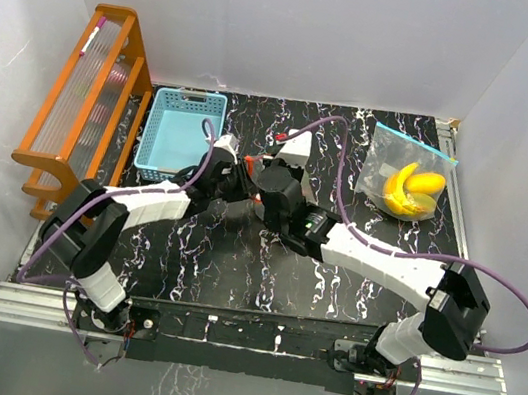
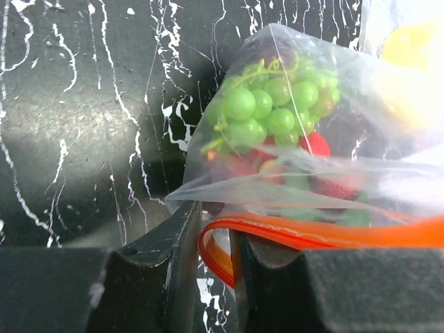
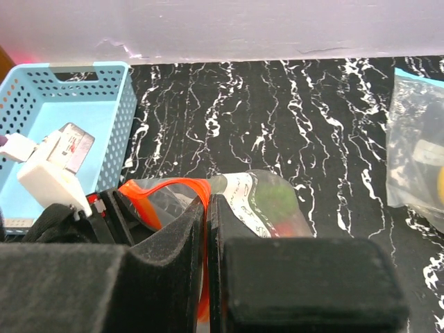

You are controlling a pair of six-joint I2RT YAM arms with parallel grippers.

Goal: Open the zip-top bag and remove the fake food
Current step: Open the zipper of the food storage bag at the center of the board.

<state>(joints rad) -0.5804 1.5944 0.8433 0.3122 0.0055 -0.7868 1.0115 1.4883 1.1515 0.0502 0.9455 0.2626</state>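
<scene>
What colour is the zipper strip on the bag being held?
Orange. The zipper strip shows best in the left wrist view.

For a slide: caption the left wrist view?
Left gripper pinching the orange zip strip of a clear bag holding green grapes and red fruit.

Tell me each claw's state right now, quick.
Left claw: shut on the zip-top bag, at its orange zip strip.
Right claw: shut on the same bag's strip.
</scene>
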